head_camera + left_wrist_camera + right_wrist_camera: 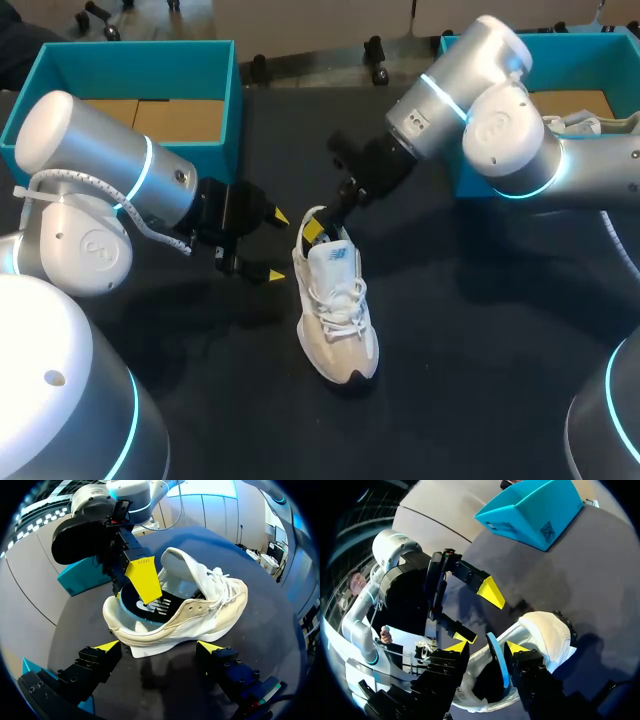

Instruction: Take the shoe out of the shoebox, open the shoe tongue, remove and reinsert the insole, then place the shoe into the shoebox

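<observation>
Insole step: the right tool [486, 649] is closing on the insole [150, 607] at the shoe [335, 310] heel; the left tool [277, 244] stands wide. Next, probably a clean lift.

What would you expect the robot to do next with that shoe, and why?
Probably the right gripper should draw the insole up and back out of the shoe at its heel: it is at the insole's raised heel end, while the rest lies inside. The left gripper is open beside the shoe.
</observation>
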Tool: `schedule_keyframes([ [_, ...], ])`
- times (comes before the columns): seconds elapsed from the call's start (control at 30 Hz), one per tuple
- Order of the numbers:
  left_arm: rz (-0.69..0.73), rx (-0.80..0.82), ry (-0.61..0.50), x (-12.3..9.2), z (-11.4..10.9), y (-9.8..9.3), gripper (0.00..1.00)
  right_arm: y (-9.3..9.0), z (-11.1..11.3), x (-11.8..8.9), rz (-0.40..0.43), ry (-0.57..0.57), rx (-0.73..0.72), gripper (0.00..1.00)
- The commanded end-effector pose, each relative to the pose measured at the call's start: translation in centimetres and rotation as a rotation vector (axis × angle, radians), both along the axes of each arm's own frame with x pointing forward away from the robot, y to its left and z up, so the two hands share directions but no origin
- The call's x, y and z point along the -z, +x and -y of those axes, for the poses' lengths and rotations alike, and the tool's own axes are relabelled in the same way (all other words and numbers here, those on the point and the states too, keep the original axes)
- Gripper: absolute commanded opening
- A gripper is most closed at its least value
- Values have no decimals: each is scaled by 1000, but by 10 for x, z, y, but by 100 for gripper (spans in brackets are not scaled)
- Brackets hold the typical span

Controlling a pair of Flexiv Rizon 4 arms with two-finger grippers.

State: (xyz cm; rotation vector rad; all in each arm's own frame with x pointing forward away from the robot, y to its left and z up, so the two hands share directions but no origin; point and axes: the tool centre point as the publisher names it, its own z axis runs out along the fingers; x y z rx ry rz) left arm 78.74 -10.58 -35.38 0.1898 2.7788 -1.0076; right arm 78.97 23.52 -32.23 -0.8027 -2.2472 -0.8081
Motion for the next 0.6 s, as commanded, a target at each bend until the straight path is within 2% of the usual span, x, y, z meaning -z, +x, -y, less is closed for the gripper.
schedule_keyframes([
  [0.03, 1, -1, 2, 0, 0, -1, 100, -6, 3, -6, 27, -10, 25, 45],
  [0.33, 1, -1, 2, 0, 0, -1, 100, 4, 9, -15, 75, -37, 37, 47],
  [0.6, 1, -1, 2, 0, 0, -1, 100, 13, 13, -27, 125, -51, 46, 58],
])
